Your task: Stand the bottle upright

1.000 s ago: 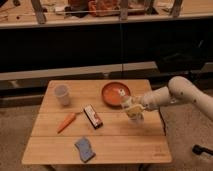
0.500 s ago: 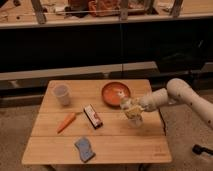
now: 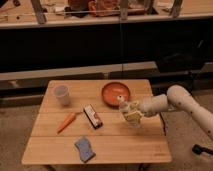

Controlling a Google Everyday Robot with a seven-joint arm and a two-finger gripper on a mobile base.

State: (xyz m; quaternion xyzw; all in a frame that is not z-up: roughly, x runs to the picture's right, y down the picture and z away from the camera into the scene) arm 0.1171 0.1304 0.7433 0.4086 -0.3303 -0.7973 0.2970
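The bottle (image 3: 132, 115), whitish with a yellowish-tan label, is over the right middle of the wooden table (image 3: 115, 142), just in front of the orange plate (image 3: 111, 95). It is tilted, with its white cap end toward the upper left. My gripper (image 3: 134, 111) reaches in from the right on a white arm (image 3: 175, 100) and is shut on the bottle, holding it well above the tabletop.
A translucent white cup (image 3: 61, 94) stands at the back left. A carrot (image 3: 66, 121), a dark snack bar (image 3: 92, 116) and a blue sponge (image 3: 84, 148) lie on the left half. A dark shelf unit runs behind the table.
The gripper and the bottle have shifted slightly left and down. Nothing else has moved.
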